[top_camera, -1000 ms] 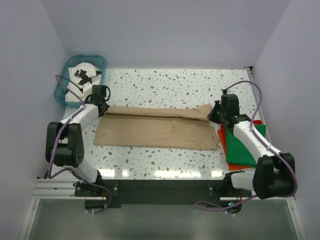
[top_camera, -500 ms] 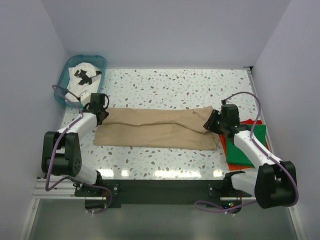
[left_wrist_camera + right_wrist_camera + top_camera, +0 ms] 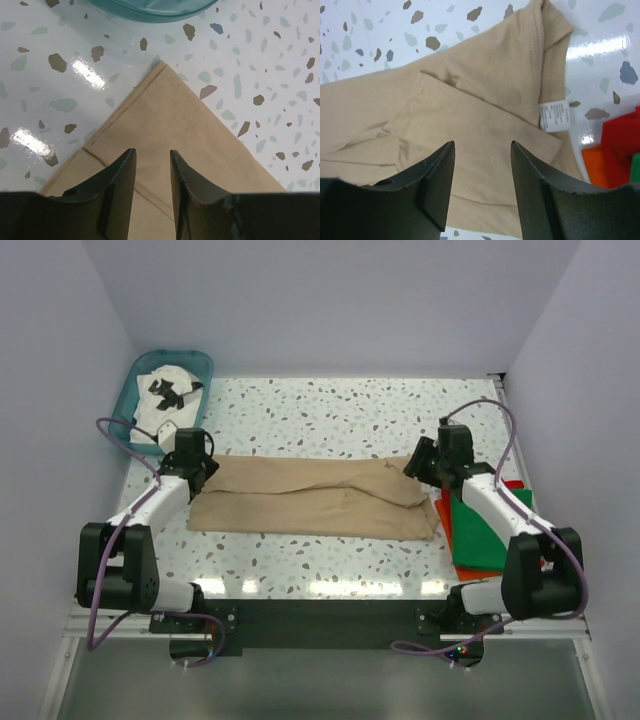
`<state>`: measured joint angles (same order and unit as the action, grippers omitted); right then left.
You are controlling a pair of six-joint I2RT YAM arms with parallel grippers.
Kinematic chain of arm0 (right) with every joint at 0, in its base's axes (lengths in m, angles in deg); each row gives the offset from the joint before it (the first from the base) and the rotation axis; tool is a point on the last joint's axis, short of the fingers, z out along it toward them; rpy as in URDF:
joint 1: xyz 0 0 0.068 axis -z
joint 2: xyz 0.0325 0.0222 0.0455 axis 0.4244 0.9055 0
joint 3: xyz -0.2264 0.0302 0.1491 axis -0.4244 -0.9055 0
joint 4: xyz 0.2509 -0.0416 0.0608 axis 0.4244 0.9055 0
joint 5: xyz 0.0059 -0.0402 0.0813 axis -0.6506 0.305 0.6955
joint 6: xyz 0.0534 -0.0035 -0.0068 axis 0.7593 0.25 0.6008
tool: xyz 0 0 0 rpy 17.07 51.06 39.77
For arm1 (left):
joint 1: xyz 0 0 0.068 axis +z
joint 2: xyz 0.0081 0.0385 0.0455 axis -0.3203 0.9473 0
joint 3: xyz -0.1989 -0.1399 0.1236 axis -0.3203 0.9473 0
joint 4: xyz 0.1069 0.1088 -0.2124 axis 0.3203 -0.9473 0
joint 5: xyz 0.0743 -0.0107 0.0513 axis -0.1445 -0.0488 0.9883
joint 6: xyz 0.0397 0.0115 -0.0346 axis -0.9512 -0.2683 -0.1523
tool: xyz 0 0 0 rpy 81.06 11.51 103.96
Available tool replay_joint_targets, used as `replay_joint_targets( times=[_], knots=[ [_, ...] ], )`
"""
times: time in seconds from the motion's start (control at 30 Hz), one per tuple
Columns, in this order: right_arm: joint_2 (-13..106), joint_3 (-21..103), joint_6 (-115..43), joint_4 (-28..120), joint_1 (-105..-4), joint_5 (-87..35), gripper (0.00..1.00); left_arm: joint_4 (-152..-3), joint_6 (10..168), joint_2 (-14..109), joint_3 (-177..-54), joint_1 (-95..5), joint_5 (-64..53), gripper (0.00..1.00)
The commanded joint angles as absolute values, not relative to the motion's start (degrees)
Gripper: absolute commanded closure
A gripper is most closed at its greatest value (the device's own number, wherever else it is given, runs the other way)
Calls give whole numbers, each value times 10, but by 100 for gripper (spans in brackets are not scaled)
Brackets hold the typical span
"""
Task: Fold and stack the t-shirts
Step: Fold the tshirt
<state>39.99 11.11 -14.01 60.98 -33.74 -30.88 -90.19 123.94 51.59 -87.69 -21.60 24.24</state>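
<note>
A tan t-shirt (image 3: 310,498) lies folded lengthwise into a long strip across the table. My left gripper (image 3: 197,462) hovers open over its left corner (image 3: 165,105), nothing between the fingers. My right gripper (image 3: 422,462) hovers open over its right end, where the collar and a white label (image 3: 553,115) show. A green t-shirt (image 3: 485,530) lies on a red-orange one (image 3: 445,515) at the right, both folded. A white t-shirt with black print (image 3: 165,395) sits in the teal basket (image 3: 125,420).
The teal basket's rim (image 3: 150,10) lies just beyond the tan shirt's left corner. The red-orange cloth (image 3: 620,140) lies close to the tan shirt's right end. White walls close in the table at the left, back and right.
Both grippers have opened and let go of the tan shirt's ends. The shirt's upper edge now lies folded down on the table. Both grippers have stayed at about the same height.
</note>
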Motion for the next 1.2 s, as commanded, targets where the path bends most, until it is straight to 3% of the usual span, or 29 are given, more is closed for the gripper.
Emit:
replay_joint_targets(
  times=[0.0,0.37,1.17],
  knots=[
    [454,182,-159,589,-337,-331,48,-853,1252,522,-878,-216,198,62],
    [605,282,-189,583,-415,-356,50,-838,1249,510,-873,-220,132,61],
    [699,327,-215,565,-466,-376,50,-829,1247,521,-867,-220,119,62]
  ],
)
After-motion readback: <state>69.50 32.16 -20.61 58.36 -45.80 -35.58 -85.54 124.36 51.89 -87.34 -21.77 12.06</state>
